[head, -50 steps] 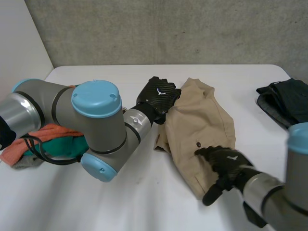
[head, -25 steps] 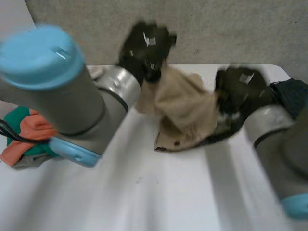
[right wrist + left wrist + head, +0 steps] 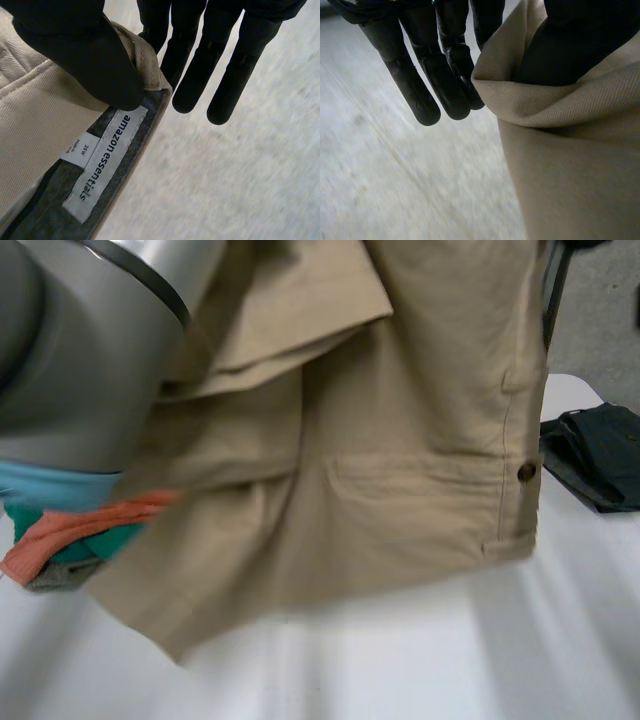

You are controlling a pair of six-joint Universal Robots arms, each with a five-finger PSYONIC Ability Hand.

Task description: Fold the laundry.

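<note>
A pair of tan shorts [image 3: 400, 470] hangs spread in the air close in front of the head view, with the front fly and a brown button [image 3: 526, 472] showing. Its lower hem hangs above the white table [image 3: 420, 650]. My left arm [image 3: 80, 350] rises at the left. In the left wrist view, my left hand [image 3: 445, 65] pinches a folded edge of the shorts [image 3: 570, 165] under its thumb [image 3: 560, 45]. My right hand [image 3: 225, 60] pinches the waistband [image 3: 40, 125] by the white size label [image 3: 105, 155], its thumb [image 3: 85, 55] pressed on the band.
A pile of orange and teal clothes [image 3: 60, 535] lies at the table's left side. Dark folded garments [image 3: 595, 455] sit at the right edge. A grey wall stands behind the table.
The shorts lay on the table a second ago. Both hands have since risen with them, and my right hand has closed on the waistband.
</note>
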